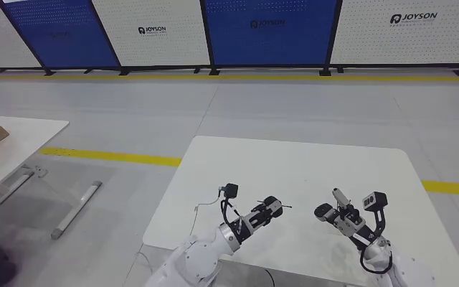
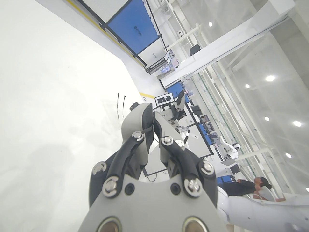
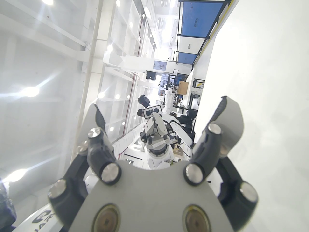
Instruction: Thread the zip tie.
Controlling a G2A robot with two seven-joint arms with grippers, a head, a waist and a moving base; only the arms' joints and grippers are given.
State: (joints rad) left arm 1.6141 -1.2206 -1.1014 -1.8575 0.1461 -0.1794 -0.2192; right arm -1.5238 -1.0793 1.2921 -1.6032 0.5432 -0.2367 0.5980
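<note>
**Top view.** My left gripper and right gripper hang over the near part of the white table. Their tips are turned toward each other, with a stretch of bare tabletop between them. The left jaws are pressed together. A thin dark line juts from their tips toward the right gripper, too fine for me to say what it is. The right jaws stand spread, with nothing between them.

**Left wrist view.** The left gripper is pinching a black zip tie. The strap crosses the seam between the two ribbed pads, a little back from the fingertips. Two loose zip ties lie flat on the table, side by side and nearly parallel. They are just past the fingertips, off to the side of the finger nearer the tabletop. The right arm's wrist shows farther off, beyond the jaw tips.

**Right wrist view.** The right gripper has its jaws spread wide, and the ribbed pads hold nothing. The table runs alongside the outer face of one finger. Seen through the open jaws, well beyond the tips, the left arm faces me.
</note>
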